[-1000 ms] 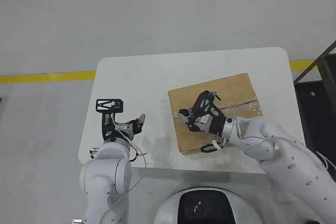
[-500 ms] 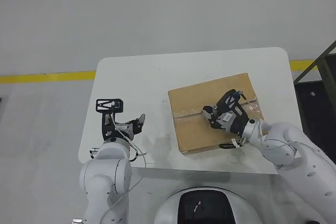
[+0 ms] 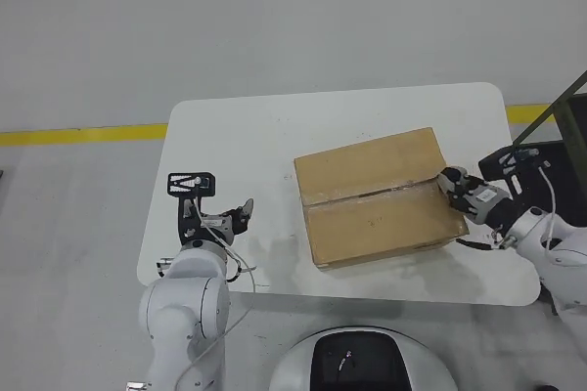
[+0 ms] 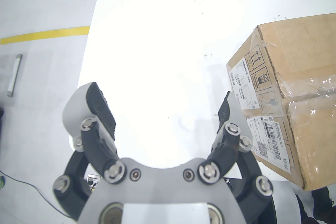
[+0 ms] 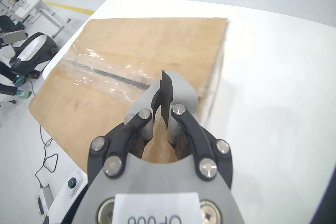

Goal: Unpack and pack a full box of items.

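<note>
Right fingers (image 5: 183,93), pressed together as if slitting tape (image 5: 105,72), have slid to the box (image 3: 372,195) edge beneath them; left fingers (image 4: 101,107) idle, spread.

Left pincer (image 4: 160,96) gapes, well left of the box (image 3: 372,195); right pincer (image 5: 164,86), pressed together, sits at its right end, perhaps touching.

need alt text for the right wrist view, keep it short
The right claw, shut, is over one end of a closed cardboard box, close to the clear tape along its top seam. The box sits on a white table.
</note>
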`<control>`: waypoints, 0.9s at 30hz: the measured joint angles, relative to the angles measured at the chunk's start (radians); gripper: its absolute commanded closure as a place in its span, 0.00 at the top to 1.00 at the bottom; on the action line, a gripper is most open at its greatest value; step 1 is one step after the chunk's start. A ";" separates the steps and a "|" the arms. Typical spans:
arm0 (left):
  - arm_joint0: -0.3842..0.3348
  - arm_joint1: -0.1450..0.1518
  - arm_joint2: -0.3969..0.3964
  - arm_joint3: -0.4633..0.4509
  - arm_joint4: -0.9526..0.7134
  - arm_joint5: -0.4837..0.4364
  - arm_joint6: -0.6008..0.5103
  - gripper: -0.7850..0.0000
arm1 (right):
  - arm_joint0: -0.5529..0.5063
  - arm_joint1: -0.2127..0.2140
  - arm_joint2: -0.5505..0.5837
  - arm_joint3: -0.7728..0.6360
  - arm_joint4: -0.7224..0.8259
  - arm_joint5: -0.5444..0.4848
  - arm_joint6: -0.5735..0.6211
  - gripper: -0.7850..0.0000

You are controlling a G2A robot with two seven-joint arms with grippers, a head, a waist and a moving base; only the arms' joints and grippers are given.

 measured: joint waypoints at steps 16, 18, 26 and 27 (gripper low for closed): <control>0.000 0.000 0.000 0.000 0.000 0.000 0.000 1.00 | 0.201 -0.026 -0.296 -0.155 0.061 -0.106 -0.009 0.00; 0.000 0.000 0.000 0.000 0.000 0.000 0.000 1.00 | 0.280 -0.044 -0.414 -0.098 0.017 -0.105 -0.016 0.00; 0.000 0.000 0.000 0.000 0.000 0.000 0.000 1.00 | 0.496 -0.114 -0.719 0.151 -0.062 -0.034 -0.056 0.00; 0.000 0.000 0.000 0.000 0.000 0.000 0.000 1.00 | 0.494 -0.115 -0.718 0.174 -0.059 -0.026 -0.058 0.00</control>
